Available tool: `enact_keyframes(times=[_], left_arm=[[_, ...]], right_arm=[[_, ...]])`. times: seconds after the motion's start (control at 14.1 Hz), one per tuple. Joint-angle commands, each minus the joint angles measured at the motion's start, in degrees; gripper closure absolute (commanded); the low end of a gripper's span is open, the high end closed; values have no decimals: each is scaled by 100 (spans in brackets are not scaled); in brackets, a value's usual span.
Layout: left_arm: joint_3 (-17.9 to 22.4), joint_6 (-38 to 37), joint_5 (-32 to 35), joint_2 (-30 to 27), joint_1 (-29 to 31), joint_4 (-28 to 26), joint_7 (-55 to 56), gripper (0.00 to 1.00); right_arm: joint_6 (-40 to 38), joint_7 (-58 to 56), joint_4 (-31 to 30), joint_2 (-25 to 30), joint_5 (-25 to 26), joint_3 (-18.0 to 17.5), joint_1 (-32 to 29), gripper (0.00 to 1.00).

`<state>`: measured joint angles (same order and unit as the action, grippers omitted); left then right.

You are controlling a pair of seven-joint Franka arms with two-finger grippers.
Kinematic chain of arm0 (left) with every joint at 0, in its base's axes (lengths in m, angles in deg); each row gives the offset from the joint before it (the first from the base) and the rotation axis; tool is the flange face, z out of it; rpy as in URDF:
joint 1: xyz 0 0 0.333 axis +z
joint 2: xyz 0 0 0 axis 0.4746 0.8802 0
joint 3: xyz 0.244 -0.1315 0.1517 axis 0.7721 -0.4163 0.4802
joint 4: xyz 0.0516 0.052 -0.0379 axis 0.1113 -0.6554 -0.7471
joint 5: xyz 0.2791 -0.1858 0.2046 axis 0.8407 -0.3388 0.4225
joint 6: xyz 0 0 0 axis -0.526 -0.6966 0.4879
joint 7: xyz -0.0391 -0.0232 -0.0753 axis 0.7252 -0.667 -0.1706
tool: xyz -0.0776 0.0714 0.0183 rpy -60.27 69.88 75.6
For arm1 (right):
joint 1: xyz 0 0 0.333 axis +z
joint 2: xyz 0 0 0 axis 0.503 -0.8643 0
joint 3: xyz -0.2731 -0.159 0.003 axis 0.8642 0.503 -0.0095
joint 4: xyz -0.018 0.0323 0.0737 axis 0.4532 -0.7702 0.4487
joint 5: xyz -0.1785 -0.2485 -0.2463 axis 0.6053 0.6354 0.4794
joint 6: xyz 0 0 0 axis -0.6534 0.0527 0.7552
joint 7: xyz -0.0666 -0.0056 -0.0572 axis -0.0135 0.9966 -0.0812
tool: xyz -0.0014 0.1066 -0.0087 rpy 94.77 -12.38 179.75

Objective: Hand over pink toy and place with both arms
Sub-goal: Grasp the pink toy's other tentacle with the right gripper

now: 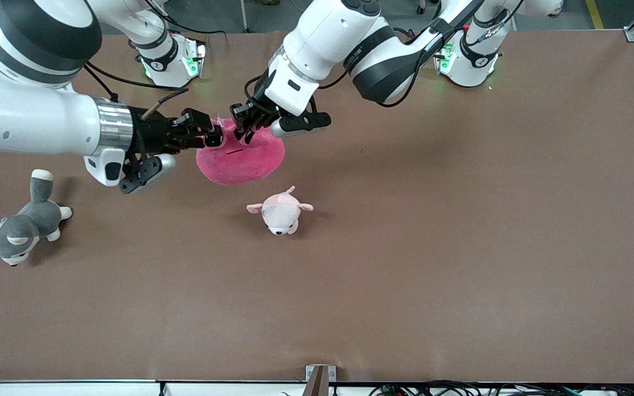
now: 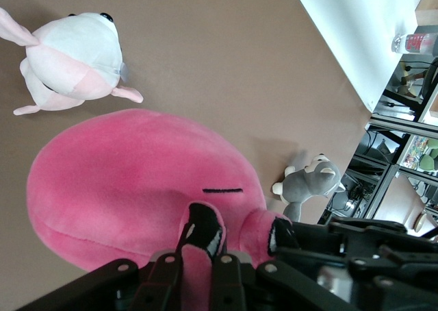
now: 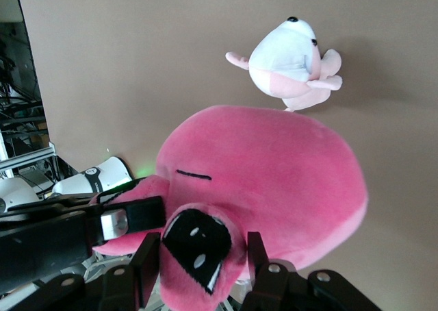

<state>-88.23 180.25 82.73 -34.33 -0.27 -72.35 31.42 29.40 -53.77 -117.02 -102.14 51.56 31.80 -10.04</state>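
Observation:
The pink toy (image 1: pixel 242 157) hangs over the table toward the robots' bases, between both grippers. My left gripper (image 1: pixel 244 132) is shut on one of its top flaps; in the left wrist view (image 2: pixel 198 256) pink fabric is pinched between the fingers above the toy's body (image 2: pixel 137 181). My right gripper (image 1: pixel 217 136) is open beside it. In the right wrist view (image 3: pixel 202 256) its fingers (image 3: pixel 147 256) stand on either side of the flap with the black eye on the toy (image 3: pixel 274 167). The flap looks unsqueezed.
A pale pink-and-white plush animal (image 1: pixel 279 212) lies nearer the front camera than the pink toy. It also shows in both wrist views (image 2: pixel 68 61) (image 3: pixel 291 61). A grey-and-white husky plush (image 1: pixel 17 228) lies at the right arm's end of the brown table (image 1: pixel 460 247).

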Motion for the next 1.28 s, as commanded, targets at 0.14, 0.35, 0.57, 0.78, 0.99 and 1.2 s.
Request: enact_keyframes(times=[0.14, 0.35, 0.57, 0.78, 0.99, 1.2], left_arm=[[40, 50, -36, 89, -84, 214, 62, 99], [40, 50, -36, 89, -84, 214, 62, 99], [40, 50, -36, 89, -75, 214, 62, 99], [40, 41, -19, 89, -75, 206, 62, 85], [40, -20, -2, 63, -66, 197, 97, 43], [48, -326, 16, -16, 47, 170, 97, 0]], right_arm=[[59, 18, -66, 64, 88, 57, 128, 41], [-2, -26, -75, 64, 88, 57, 85, 57], [-20, -17, -75, 64, 227, 66, 76, 88], [-20, 9, -57, 64, 413, 66, 111, 100], [-11, 0, -57, 73, 430, 66, 111, 100], [-28, 1, -57, 82, 430, 57, 111, 100]])
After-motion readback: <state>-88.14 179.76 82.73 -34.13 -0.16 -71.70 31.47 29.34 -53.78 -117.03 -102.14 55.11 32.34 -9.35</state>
